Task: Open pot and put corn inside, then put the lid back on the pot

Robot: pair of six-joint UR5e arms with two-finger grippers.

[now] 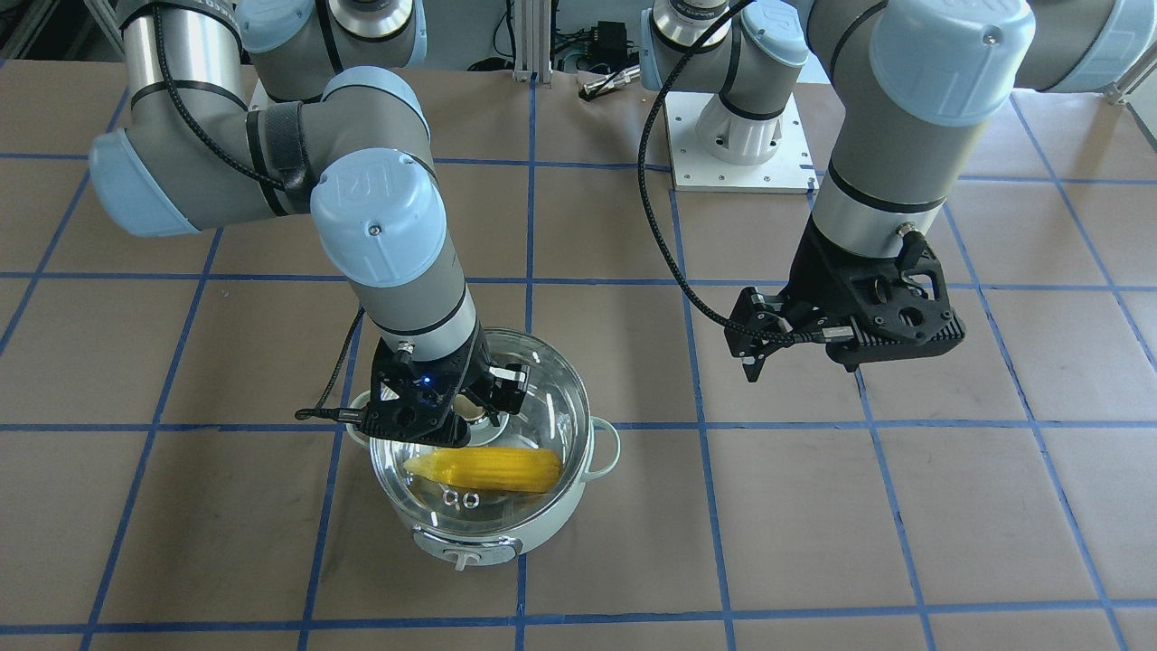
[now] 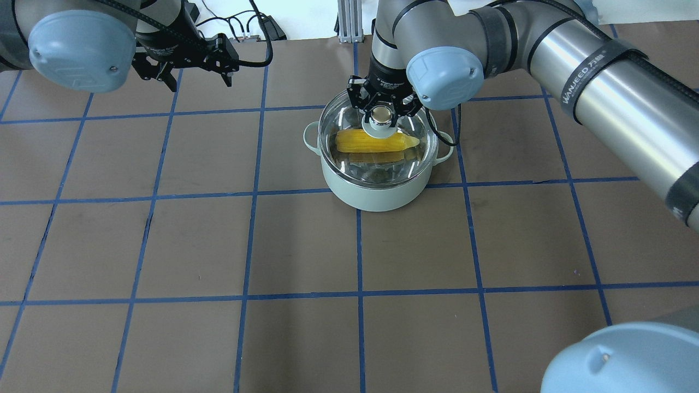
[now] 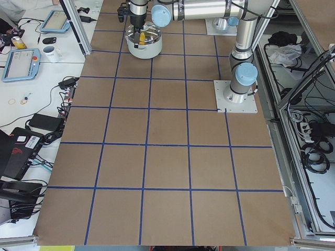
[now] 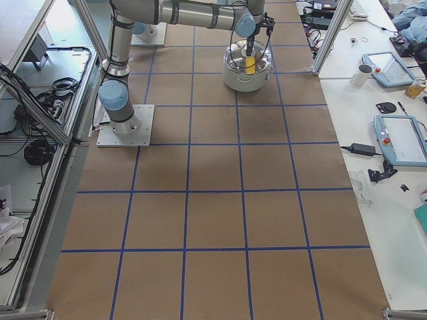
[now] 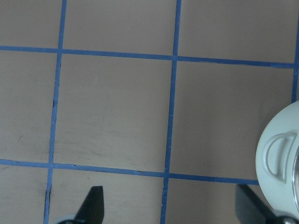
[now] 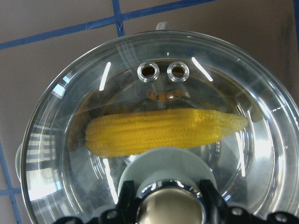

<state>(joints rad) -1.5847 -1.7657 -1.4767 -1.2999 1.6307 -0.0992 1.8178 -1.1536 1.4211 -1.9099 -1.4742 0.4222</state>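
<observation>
Overhead and front views opposed, two distant end views, two close downward wrist cameras, the pot [image 2: 374,191] in all.

- The pot [image 2: 377,194] stands on the table [image 2: 306,245], ahead of the robot and a little to the right of the middle line.
- The lid [image 2: 377,170] sits on the pot's rim.
- The corn [image 2: 377,142] lies inside the pot, under the lid. It lies crosswise, its narrow end toward the robot's right.
- The two vent rings [image 1: 459,498] are on the lid's side away from the robot, beyond the corn.
- The right gripper [image 2: 382,112] is over the lid's middle, one finger on each side of the lid knob [image 6: 170,210].
- The left gripper [image 2: 197,76] hangs above the table to the pot's left — well apart from it, fingers spread.
</observation>
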